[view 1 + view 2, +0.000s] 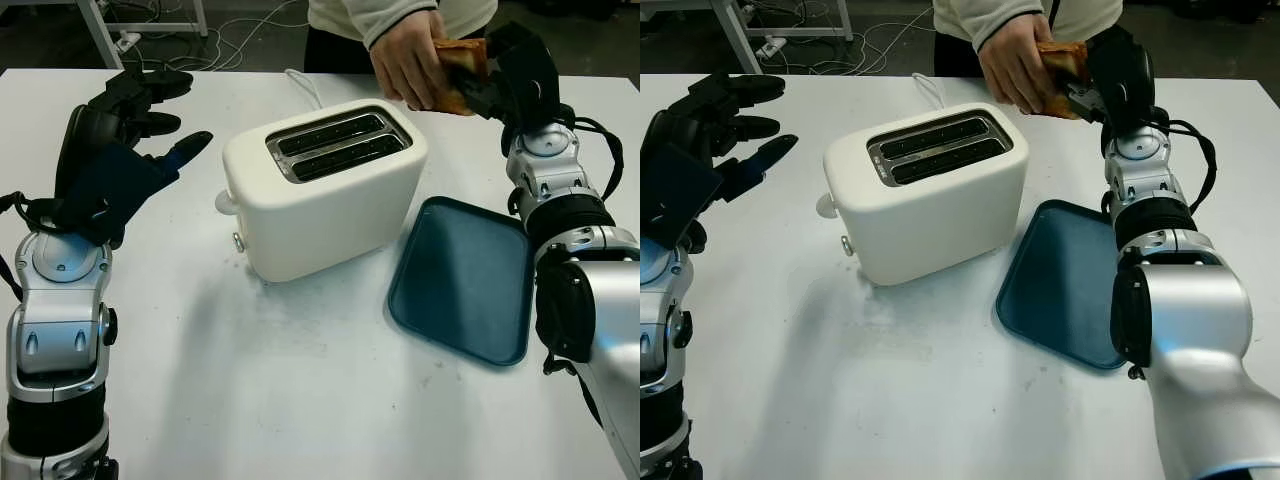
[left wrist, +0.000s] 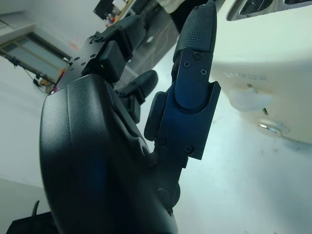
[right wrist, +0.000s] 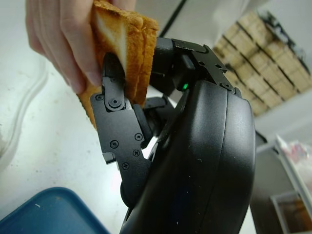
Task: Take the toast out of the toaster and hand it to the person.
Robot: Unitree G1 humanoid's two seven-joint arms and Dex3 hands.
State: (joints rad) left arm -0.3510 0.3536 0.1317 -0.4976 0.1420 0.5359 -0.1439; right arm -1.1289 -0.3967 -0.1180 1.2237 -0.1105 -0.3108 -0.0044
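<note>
A white table (image 1: 300,400) fills the head views, with a cream two-slot toaster (image 1: 325,190) at centre (both slots dark) and a dark teal rectangular plastic tray (image 1: 465,280) just right of it. At the left edge of the frame the robot's black left hand (image 1: 135,125) hangs above the table, holding nothing. At the upper right the black right hand (image 1: 500,75) grips the browned slice of toast (image 1: 458,70), which a person's hand (image 1: 410,60) also grasps.

right robot hand (image 1: 1102,80) gripping toast (image 1: 1062,62), person's hand (image 1: 1015,62) grasping it
</note>
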